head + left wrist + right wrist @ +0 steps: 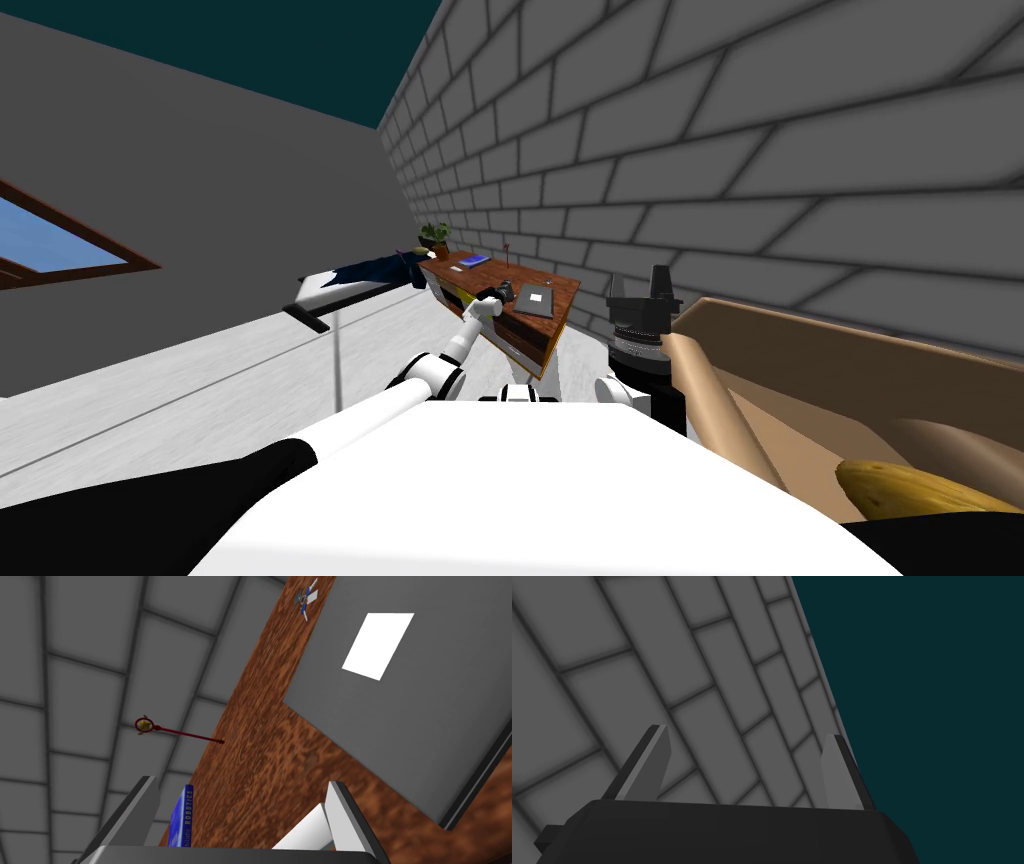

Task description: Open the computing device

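Note:
The computing device is a closed laptop (534, 300), a flat grey slab with a white rectangle on its lid (400, 711), lying on a brown wooden desk (566, 287) against the brick wall. My left gripper (498, 293) hovers over the desk (260, 771) just beside the laptop's edge, open, with the desk top and part of a blue book showing between its fingers (241, 781). A white piece I cannot identify shows by one finger (345, 811). My right gripper (640, 283) is raised off to the right of the desk, open and holding nothing (747, 731).
A blue book (181, 818) lies on the desk near my left gripper, also seen in the head view (474, 261). A red wand (175, 732), a small blue-white object (306, 598) and a potted plant (435, 236) sit farther along. A bed (345, 283) stands beyond; a tan seat (800, 380) is at my right.

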